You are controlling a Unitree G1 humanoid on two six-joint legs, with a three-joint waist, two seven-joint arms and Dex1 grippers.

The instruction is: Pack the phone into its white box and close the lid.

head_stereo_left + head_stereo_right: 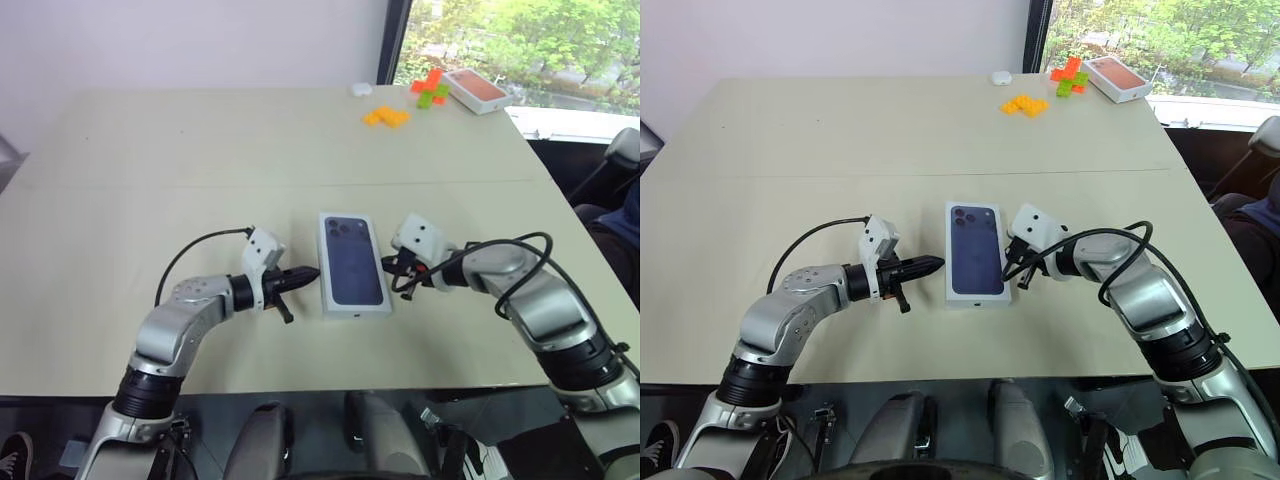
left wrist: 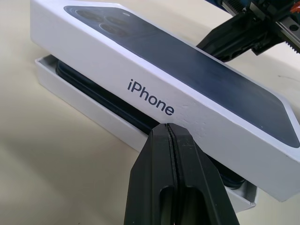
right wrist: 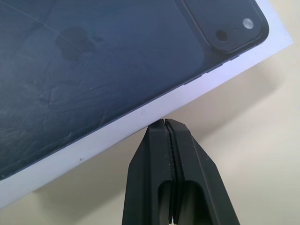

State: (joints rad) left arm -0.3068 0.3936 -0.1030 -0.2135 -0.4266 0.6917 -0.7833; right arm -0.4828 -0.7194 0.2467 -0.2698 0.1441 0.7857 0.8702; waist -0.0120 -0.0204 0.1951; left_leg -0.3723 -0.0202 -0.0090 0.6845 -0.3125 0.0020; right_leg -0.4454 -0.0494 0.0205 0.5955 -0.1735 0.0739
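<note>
The lid (image 1: pixel 352 262), white with a dark blue phone printed on top, lies over the white box (image 2: pixel 89 105) in the middle of the table. It rests high, leaving a gap along the side. In that gap the dark edge of the phone (image 2: pixel 103 93) shows inside the box. My left gripper (image 1: pixel 308 273) is shut, its tips against the lid's left side wall by the printed word. My right gripper (image 1: pixel 395 270) is shut too, with its tips at the lid's right edge (image 3: pixel 140 115). Neither holds anything.
At the far right corner of the table lie an orange-topped box (image 1: pixel 477 90), orange blocks (image 1: pixel 386 116), orange and green blocks (image 1: pixel 431 90) and a small white object (image 1: pixel 361 89). The table's near edge runs beneath both arms.
</note>
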